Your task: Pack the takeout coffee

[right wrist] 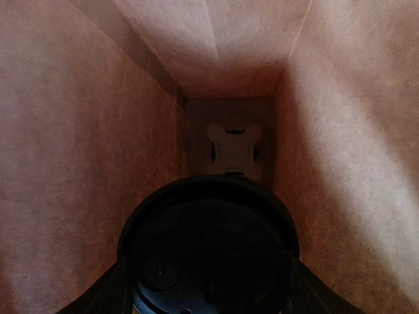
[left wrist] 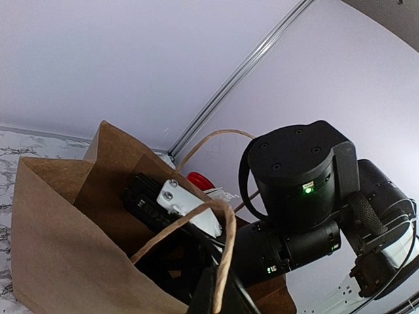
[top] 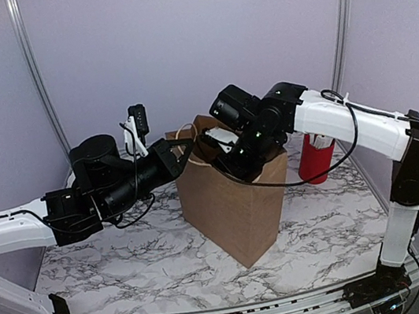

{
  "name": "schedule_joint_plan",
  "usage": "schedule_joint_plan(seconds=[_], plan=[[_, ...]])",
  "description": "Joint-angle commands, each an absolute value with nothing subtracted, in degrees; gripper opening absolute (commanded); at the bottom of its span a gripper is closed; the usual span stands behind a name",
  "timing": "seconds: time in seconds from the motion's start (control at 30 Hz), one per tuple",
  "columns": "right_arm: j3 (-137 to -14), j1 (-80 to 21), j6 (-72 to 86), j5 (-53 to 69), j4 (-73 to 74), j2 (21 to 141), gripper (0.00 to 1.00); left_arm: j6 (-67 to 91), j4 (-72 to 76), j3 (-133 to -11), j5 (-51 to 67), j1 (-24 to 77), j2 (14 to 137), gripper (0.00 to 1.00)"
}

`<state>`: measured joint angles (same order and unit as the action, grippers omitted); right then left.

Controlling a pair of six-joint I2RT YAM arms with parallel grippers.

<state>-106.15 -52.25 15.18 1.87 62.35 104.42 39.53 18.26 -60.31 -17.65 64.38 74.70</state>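
A brown paper bag [top: 236, 200] stands open in the middle of the marble table. My left gripper [top: 185, 146] is shut on the bag's paper handle [left wrist: 226, 226], and its jaws show at the bottom edge of the left wrist view [left wrist: 219, 297]. My right gripper [top: 223, 153] reaches down into the bag's mouth. In the right wrist view the takeout coffee's round black lid [right wrist: 208, 248] fills the space between the dark fingers [right wrist: 105, 291], with my right gripper [right wrist: 208, 288] part open around the cup. The cup's body is hidden under the lid.
The bag's brown walls [right wrist: 78, 131] close in on all sides, and a pale cardboard insert [right wrist: 232, 149] lies on its bottom. A red cylinder [top: 317, 157] stands behind the bag at the right. A small black camera sits on my left arm.
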Motion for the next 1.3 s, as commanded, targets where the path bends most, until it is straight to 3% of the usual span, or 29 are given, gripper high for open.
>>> schedule_joint_plan(seconds=[0.0,0.53,1.27], plan=[[-107.35,-53.06,14.05,0.60,64.26,106.05,0.72,37.89,20.13,-59.27,-18.43,64.89,72.45,0.00],[-107.27,-54.40,12.29,-1.95,72.15,106.99,0.72,36.24,20.04,-57.47,-20.04,64.99,71.64,0.00],[-96.89,-54.49,12.53,-1.05,66.72,106.88,0.74,35.64,19.43,-58.05,-19.25,64.95,71.45,0.00]])
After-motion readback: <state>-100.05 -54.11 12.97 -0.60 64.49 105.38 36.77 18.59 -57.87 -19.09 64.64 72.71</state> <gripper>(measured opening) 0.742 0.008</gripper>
